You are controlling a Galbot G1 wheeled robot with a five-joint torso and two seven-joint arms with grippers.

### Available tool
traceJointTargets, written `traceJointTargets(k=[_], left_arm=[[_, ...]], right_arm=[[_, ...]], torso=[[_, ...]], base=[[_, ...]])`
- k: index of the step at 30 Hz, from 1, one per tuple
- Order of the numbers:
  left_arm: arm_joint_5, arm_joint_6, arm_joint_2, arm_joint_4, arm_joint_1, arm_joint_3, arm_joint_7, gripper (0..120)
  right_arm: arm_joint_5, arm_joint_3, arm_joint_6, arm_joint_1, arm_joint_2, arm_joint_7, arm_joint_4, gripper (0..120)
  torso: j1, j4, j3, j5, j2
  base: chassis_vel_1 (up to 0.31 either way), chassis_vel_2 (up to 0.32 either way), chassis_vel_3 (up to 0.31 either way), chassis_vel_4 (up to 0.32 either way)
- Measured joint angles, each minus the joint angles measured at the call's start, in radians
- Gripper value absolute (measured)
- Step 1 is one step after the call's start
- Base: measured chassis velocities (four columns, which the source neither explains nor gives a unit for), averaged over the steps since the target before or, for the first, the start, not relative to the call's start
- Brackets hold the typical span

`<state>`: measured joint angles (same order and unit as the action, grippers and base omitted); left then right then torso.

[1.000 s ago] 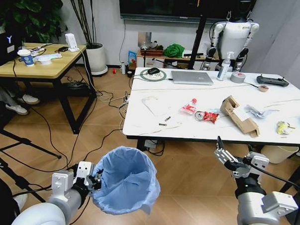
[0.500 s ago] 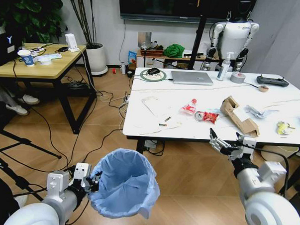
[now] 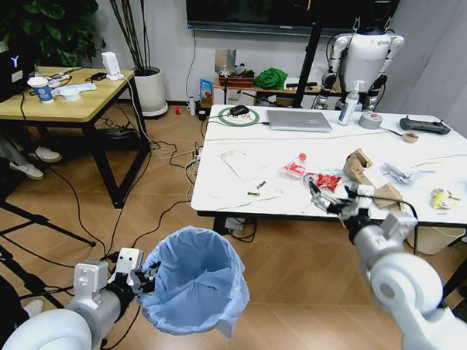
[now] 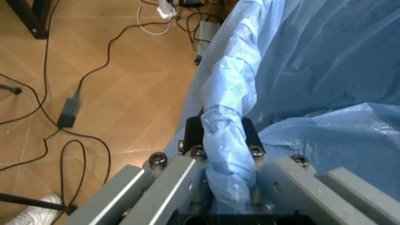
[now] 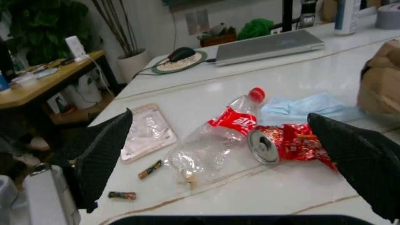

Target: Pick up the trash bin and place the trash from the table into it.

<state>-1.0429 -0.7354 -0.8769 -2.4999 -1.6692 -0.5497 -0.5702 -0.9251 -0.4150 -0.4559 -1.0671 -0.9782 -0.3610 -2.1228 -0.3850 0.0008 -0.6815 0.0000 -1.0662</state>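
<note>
Blue crinkled bag liner is pinched in my left gripper [image 4: 222, 133], holding the trash bin [image 3: 196, 278] low beside the table [image 3: 240, 192]. My right gripper [image 3: 328, 201], arm outstretched and fingers spread wide, hovers before the red-labelled bottle [image 5: 216, 140] and crushed red can [image 5: 289, 143].

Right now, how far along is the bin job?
Done: left gripper holds the trash bin by its bagged rim, off the floor. In hand: right gripper, open, reaching over the table edge toward the bottle and crushed can. Left: all trash; bin looks empty.
</note>
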Motion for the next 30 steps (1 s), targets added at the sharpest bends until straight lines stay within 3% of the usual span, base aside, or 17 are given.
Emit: traceJointTargets(k=[6,16,24,30], left_arm=[[0.004,0.000,-0.017,0.000,-0.012,-0.001,-0.001,0],[0.006,0.000,-0.022,0.000,-0.009,-0.005,-0.002,0],[0.007,0.000,-0.022,0.000,-0.011,-0.010,-0.010,0],[0.007,0.000,-0.021,0.000,-0.008,-0.006,-0.011,0]], right_arm=[[-0.145,0.130,-0.024,0.170,-0.042,-0.117,0.082,100],[-0.149,0.212,-0.038,0.247,-0.083,-0.148,0.122,100],[-0.094,0.347,-0.058,0.355,-0.141,-0.147,0.179,100],[-0.108,0.428,-0.098,0.415,-0.209,-0.278,0.232,100]], torso=[[0.001,0.0000,0.001,0.0000,0.001],[0.001,-0.0005,0.001,-0.0001,0.002],[0.001,0.0002,0.001,-0.0003,0.003],[0.001,-0.0003,0.002,-0.0003,0.003]], base=[[0.000,0.000,0.000,0.000],[0.000,0.000,0.000,0.000],[0.000,0.000,0.000,0.000],[0.000,0.000,0.000,0.000]])
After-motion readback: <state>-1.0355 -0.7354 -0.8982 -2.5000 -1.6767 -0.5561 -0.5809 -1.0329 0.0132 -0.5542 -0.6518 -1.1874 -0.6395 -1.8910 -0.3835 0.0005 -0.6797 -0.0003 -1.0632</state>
